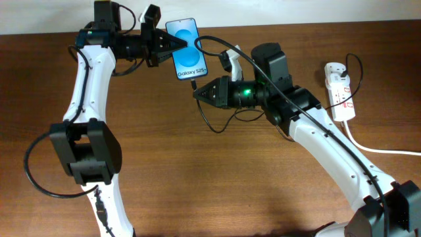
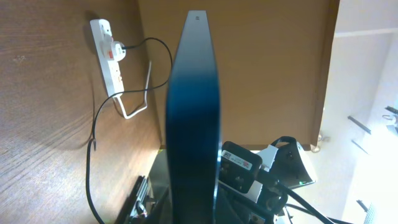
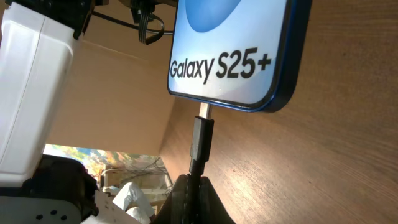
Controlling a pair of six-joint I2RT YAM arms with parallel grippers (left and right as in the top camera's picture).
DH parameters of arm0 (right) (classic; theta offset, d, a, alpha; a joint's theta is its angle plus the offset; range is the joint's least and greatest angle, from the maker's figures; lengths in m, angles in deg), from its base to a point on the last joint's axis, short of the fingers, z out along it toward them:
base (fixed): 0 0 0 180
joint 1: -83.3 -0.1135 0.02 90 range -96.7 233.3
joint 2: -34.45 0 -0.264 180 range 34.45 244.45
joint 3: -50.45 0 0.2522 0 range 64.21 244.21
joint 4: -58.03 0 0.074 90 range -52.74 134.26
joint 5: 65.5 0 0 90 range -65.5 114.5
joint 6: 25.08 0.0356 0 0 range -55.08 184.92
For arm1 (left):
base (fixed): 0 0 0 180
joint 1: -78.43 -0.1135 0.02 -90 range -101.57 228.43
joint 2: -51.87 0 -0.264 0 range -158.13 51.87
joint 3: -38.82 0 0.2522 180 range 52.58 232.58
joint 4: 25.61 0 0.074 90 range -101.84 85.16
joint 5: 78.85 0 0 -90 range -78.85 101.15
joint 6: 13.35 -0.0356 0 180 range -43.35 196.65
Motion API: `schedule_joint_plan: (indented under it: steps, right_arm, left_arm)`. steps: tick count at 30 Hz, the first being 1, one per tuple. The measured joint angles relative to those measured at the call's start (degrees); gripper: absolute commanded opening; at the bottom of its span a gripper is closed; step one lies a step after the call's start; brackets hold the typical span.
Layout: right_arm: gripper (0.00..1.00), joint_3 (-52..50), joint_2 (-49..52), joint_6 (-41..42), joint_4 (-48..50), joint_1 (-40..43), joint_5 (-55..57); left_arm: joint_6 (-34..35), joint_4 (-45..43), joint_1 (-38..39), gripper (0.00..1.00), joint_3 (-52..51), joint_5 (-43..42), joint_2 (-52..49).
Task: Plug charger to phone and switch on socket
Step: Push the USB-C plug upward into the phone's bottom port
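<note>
The phone [image 1: 186, 48], blue-and-white screen reading "Galaxy S25+", is held at the far middle of the table by my left gripper [image 1: 166, 44], shut on its left side. The left wrist view shows it edge-on [image 2: 193, 112]. My right gripper [image 1: 198, 93] is shut on the charger [image 3: 201, 140], whose small plug tip touches the phone's bottom edge [image 3: 230, 93] at the port. The thin black cable [image 1: 217, 46] runs back toward the socket [image 1: 340, 91], a white power strip at the right, also in the left wrist view [image 2: 109, 56].
The thick white cord [image 1: 378, 150] leaves the power strip toward the right edge. A loop of thin black cable [image 1: 214, 125] lies on the brown table [image 1: 217, 184] below my right gripper. A white plug head [image 1: 231, 60] sits behind the right arm.
</note>
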Motion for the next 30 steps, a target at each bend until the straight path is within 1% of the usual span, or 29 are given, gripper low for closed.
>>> schedule_joint_plan:
  steps: [16,30]
  right_arm:
    - [0.04,0.0,0.0,0.04,1.38,0.39,-0.5]
    - [0.04,0.0,0.07,0.02,-0.07,0.94,-0.68]
  left_arm:
    - [0.0,-0.09,-0.13,0.0,0.0,0.17,0.0]
    - [0.0,-0.04,-0.11,0.0,0.0,0.26,0.0]
